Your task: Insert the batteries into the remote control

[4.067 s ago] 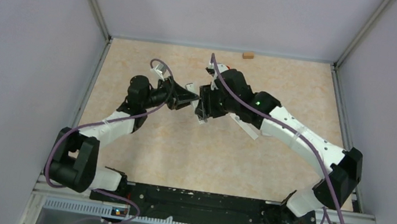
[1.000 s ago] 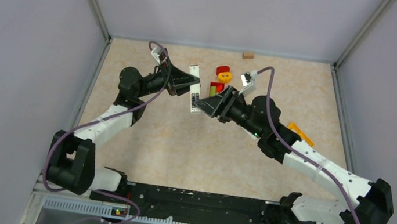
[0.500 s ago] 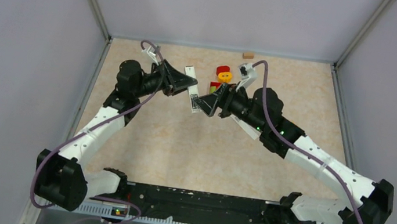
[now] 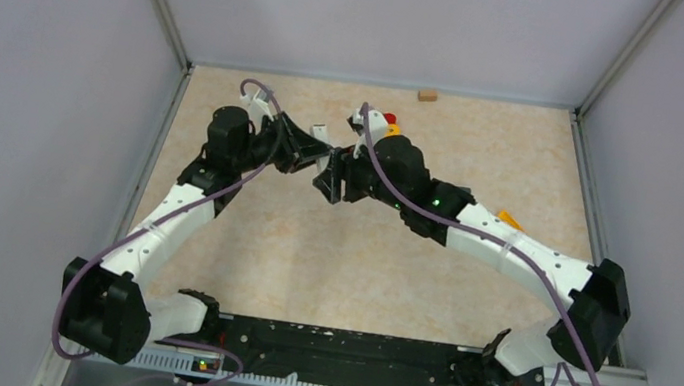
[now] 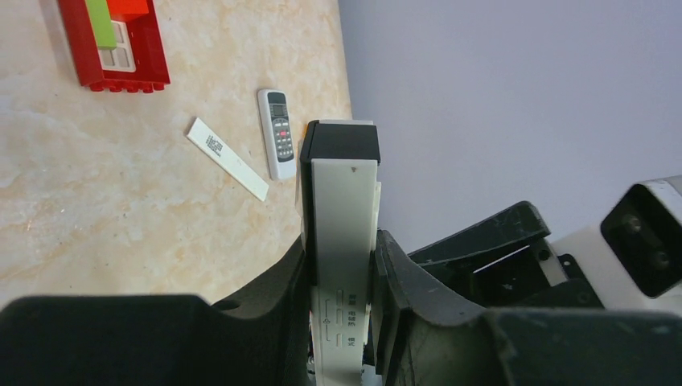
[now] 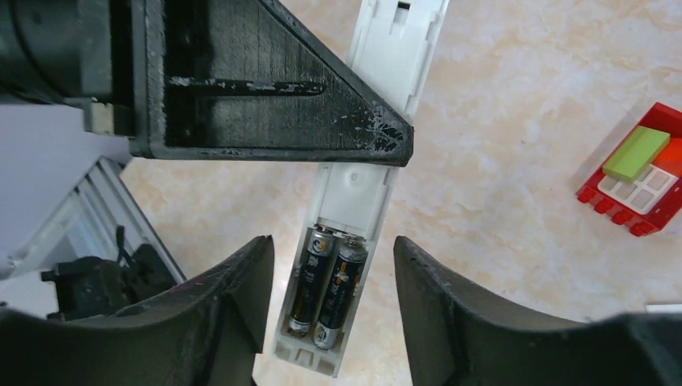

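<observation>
Top external; right gripper farther left

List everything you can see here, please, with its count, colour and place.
table: one, beige, under everything
held remote: one, white with a black end, in the left pincer
batteries: two, dark, in the held remote's open compartment
small remote: one, white, lying on the table
strip: one, white, flat beside the small remote
tray: one, red, on the table
green block: one, in the tray
tan block: one, at the table's far edge
orange piece: one, right side of the table, partly hidden
red-yellow piece: one, far middle of the table, mostly hidden
left pincer: one, black, shut on the held remote
right pincer: one, black, open, fingers either side of the batteries
</observation>
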`<state>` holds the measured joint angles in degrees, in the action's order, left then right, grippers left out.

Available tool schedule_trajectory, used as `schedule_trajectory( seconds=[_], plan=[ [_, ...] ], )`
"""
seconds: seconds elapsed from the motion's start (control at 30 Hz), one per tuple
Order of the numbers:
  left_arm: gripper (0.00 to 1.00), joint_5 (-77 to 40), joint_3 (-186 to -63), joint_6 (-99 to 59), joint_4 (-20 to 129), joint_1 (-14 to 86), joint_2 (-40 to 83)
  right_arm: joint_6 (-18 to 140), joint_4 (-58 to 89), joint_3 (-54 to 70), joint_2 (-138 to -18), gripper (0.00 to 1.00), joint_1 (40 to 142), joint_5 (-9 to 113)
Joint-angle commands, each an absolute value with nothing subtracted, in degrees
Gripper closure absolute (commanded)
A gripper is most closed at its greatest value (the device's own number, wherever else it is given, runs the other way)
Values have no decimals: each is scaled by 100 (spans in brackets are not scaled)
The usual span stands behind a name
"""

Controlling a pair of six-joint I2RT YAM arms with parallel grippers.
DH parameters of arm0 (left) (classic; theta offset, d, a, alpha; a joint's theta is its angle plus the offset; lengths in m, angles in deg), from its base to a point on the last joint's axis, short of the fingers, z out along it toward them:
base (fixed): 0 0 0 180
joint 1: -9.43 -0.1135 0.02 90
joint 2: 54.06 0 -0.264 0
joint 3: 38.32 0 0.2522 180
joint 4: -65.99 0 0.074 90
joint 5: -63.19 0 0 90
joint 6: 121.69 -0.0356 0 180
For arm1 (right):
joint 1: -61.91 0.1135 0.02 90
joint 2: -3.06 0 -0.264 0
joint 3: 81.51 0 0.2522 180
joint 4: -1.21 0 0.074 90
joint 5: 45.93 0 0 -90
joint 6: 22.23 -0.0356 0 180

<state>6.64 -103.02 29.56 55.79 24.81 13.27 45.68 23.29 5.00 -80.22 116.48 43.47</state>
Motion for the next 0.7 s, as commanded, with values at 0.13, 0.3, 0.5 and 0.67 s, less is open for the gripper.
schedule_trajectory(
  seconds=[0.13, 0.3, 0.5, 0.67],
  plan=[
    [97, 602, -10526, 2799, 5681, 2477, 1108, 5108, 2425, 990, -8251, 70, 11764, 4389],
    [68, 567, -10458, 2732, 5676, 2473, 1044, 5377, 2587, 953, -8256, 94, 11764, 4389],
    [8, -20, -10416, 2209, 4709, 2266, 749, 6933, 2838, 303, -7880, 100, 11646, 4801],
    [1, -610, -10074, 1924, 3987, 1850, 396, 8231, 3097, -383, -7592, 100, 11396, 5241]
  ],
)
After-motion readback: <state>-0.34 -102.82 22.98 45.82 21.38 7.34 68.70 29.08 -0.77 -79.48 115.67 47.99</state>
